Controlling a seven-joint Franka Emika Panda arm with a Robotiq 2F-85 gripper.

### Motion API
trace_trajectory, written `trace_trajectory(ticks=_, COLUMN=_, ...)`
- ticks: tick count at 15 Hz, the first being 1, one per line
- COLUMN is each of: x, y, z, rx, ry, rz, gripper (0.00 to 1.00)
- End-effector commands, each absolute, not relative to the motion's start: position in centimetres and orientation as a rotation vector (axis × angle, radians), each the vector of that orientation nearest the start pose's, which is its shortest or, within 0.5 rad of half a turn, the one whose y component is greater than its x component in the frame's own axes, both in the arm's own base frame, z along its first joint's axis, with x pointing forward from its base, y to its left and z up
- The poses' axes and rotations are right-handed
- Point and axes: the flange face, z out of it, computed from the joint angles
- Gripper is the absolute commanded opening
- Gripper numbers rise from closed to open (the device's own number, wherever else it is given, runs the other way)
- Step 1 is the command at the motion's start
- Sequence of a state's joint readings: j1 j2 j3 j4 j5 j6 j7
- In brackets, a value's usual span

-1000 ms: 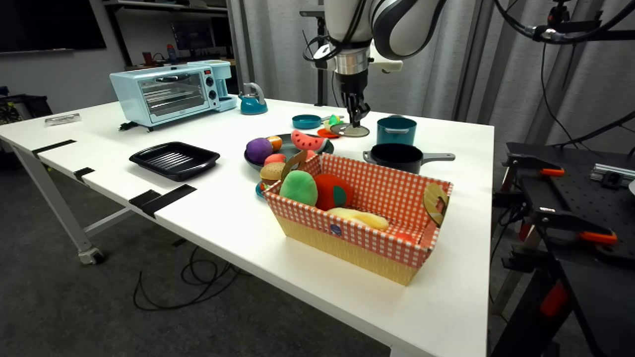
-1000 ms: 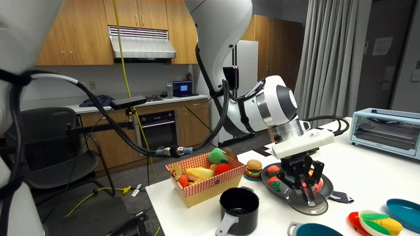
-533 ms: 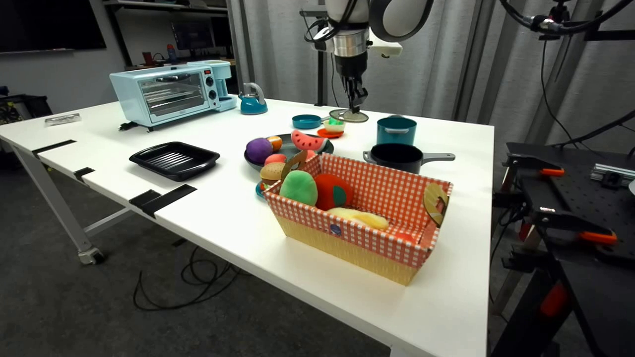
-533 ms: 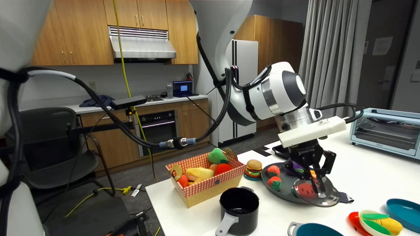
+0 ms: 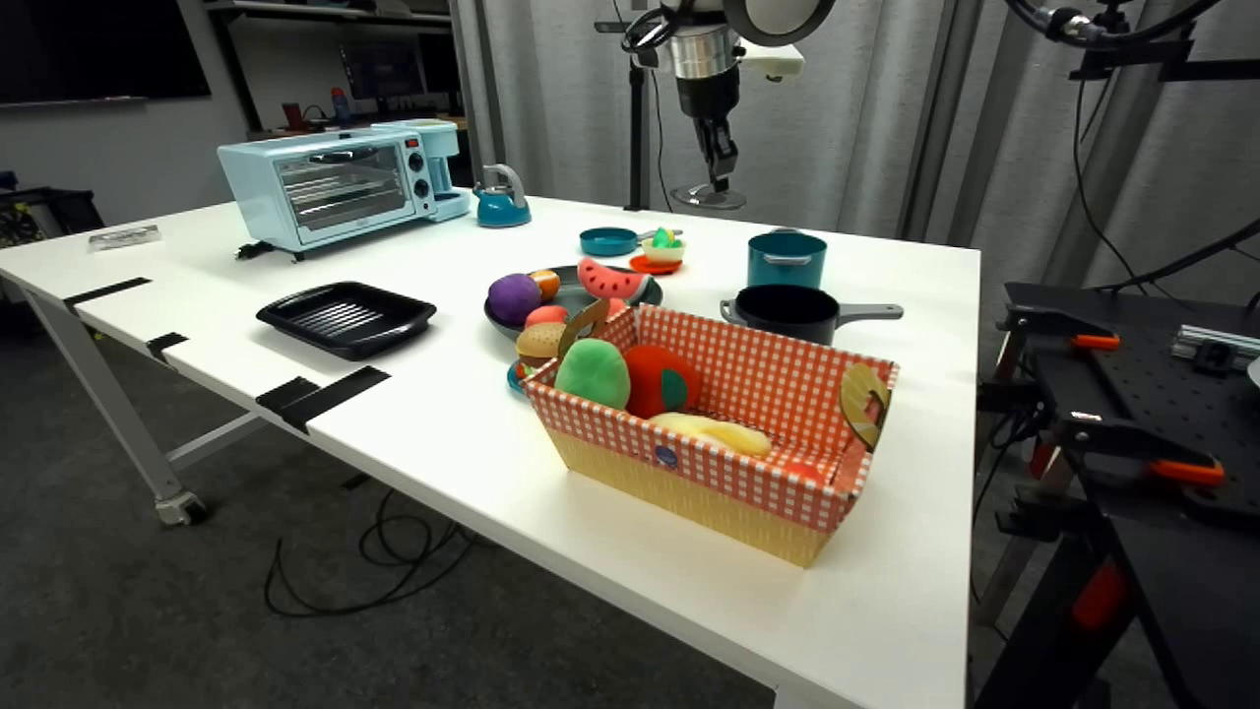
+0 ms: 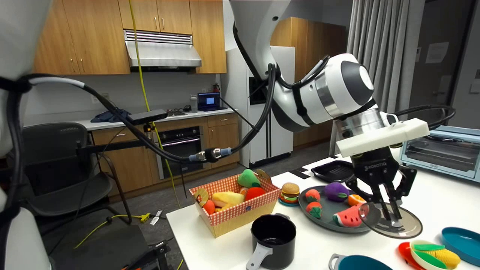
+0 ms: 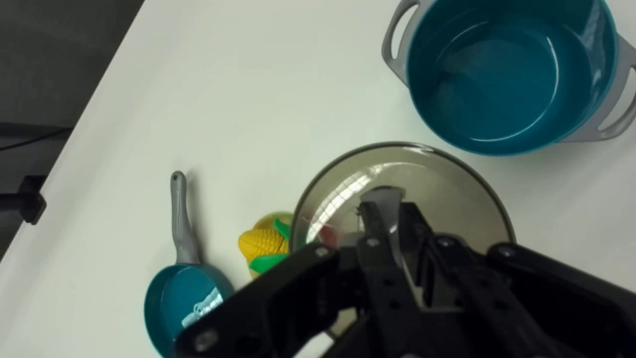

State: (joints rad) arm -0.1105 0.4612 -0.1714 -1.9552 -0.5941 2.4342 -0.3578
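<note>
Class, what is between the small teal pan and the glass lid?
In the wrist view, yellow toy corn shows between the small teal pan and glass lid.

This looks like a lab with a kitchen area. Wooden cabinets [image 6: 86,37], a range hood [image 6: 163,52] and an oven [image 6: 187,148] show behind the robot arm [image 6: 314,99]. The bench [image 5: 906,551] has a castered leg [image 5: 105,397].

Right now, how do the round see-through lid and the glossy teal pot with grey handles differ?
Look: the round see-through lid has a faint smoky tint, while the glossy teal pot is opaque.
Shape: the lid is shallow; the pot is deep, with two grey side handles.
Position: the lid is held in the air by the black gripper; the pot stands on the white table.
Both are round.
</note>
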Motion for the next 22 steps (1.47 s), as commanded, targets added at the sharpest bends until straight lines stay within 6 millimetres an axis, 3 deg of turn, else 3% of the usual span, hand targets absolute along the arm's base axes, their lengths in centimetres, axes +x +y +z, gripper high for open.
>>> trace_trajectory(ticks=1, x=58.4, y=-18.9, z=24.6, rx=-3.471, ry=-0.933, rz=0.307, gripper=0.04)
trace_trajectory(ticks=6, x=56.2, y=-20.7, z=23.2, rx=-3.478, ry=-1.0, rz=0.381, gripper=0.04)
trace_trajectory(ticks=15, x=51.9, y=-20.6, z=20.7, rx=-3.421, ry=-1.269, rz=0.421, gripper=0.04)
trace_trajectory(ticks=22, x=49.4, y=-21.3, z=21.3, rx=-3.385, ry=-1.396, rz=0.398, gripper=0.04)
